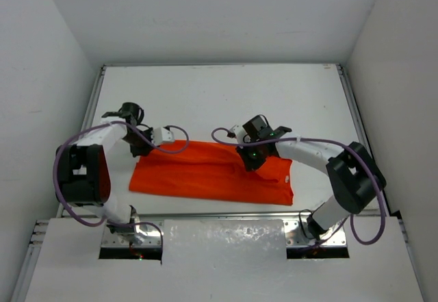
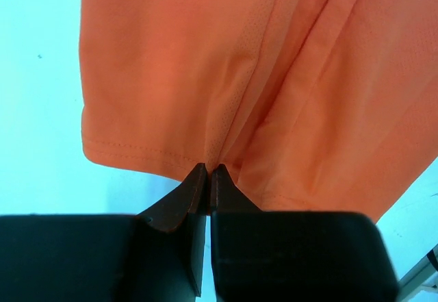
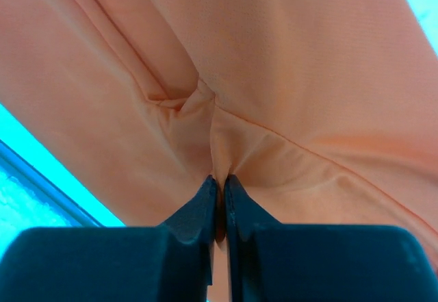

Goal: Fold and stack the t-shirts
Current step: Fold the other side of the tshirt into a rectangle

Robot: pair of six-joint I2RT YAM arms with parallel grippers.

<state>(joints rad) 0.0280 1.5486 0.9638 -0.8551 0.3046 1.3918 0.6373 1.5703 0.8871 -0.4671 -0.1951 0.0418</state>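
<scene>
- Found shirt [image 1: 212,175] plain orange-red, creased, spread as a long band on table [image 1: 219,96] near arms.
- Nipped its hem in left gripper [image 2: 209,170], clamped tight.
- Nipped a puckered fold in right gripper [image 3: 219,181], likewise.

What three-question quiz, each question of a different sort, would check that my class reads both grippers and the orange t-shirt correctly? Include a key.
1. True or false: the left gripper is shut on the edge of the t-shirt.
2. The right gripper is: A) open in the air; B) shut on the t-shirt's cloth; C) holding a box.
3. How many t-shirts are in view?
Key: 1 true; 2 B; 3 one.
</scene>
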